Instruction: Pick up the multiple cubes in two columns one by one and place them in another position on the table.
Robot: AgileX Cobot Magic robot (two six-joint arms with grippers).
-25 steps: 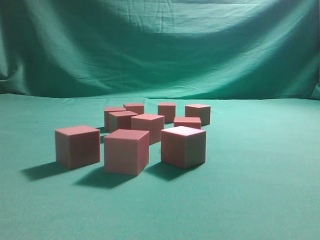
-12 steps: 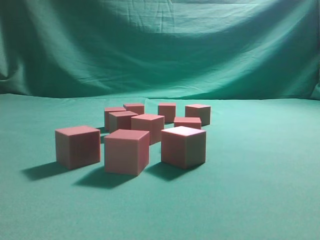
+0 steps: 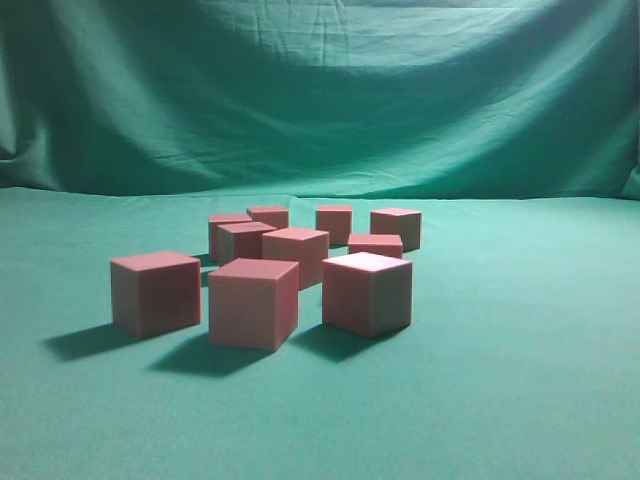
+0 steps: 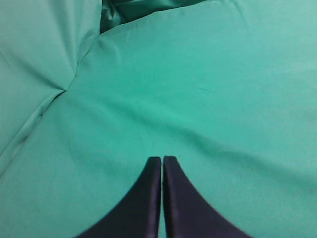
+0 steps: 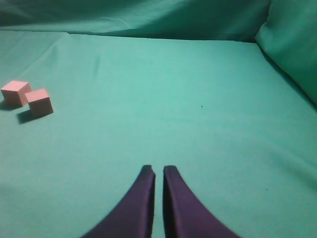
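Cubes (image 3: 253, 302) clustered on table (image 3: 520, 380); left end effector (image 4: 162, 159), right end effector (image 5: 158, 169) closed, empty, hovering low.

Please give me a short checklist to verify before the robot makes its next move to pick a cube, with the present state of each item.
1. Ten cubes resting on the table, none stacked: ok.
2. No arm above the cubes in the exterior view: ok.
3. Right gripper holds nothing: ok.
4. Right gripper wide enough to take a cube: not ok, the jaws are nearly together.
5. Left gripper holds nothing, jaws closed: ok.
6. Cubes visible to the right wrist camera: ok, two at its left edge.
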